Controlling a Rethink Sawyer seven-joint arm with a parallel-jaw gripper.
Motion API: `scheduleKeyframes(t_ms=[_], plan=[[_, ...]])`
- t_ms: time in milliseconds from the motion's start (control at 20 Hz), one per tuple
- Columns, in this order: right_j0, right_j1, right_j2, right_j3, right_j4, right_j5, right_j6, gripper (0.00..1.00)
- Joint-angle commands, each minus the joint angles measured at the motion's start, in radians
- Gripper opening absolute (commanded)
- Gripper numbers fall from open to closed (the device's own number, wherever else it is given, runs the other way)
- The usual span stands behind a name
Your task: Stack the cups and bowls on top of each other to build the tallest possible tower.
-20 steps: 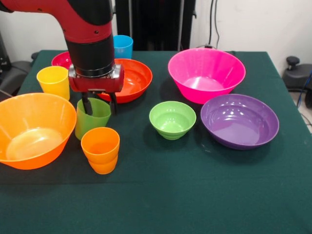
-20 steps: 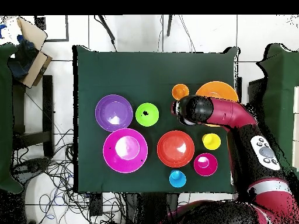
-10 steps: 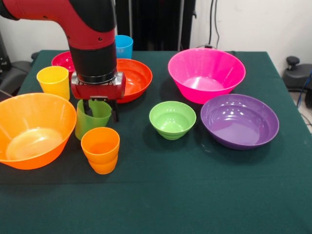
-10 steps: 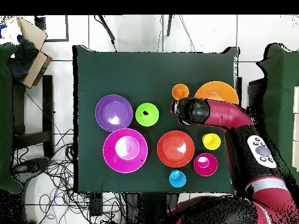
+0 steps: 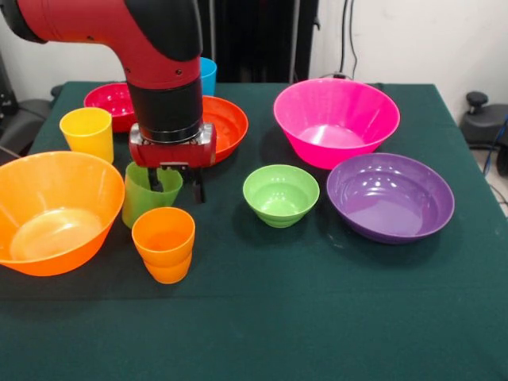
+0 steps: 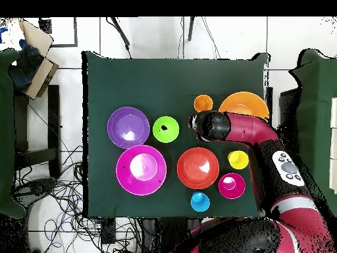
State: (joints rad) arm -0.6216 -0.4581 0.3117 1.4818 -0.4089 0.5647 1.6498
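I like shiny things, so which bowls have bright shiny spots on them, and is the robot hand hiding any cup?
Front view: white glare sits inside the purple bowl and the pink bowl. Front view: the hand covers part of the green cup. Overhead view: the pink bowl shines brightest, and the arm hides the green cup.

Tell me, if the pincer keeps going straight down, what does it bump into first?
Probably the green cup. The pincer points down, open, with one finger seemingly inside the cup's mouth and the other just outside its rim. So the rim or wall likely comes first, though depth is hard to judge.
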Motion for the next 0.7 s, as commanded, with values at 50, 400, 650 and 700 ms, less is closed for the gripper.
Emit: scheduleKeyframes(t_ms=[50,400,650,700], plan=[[0.052,0.029,-0.023,-0.021,-0.092,-0.021,-0.014,1.0],[0.102,-0.009,-0.083,-0.071,-0.094,0.062,0.013,0.0],[0.114,-0.02,-0.066,-0.091,-0.057,0.129,-0.033,0.0],[0.112,-0.016,-0.053,-0.099,-0.042,0.151,-0.047,0.0]])
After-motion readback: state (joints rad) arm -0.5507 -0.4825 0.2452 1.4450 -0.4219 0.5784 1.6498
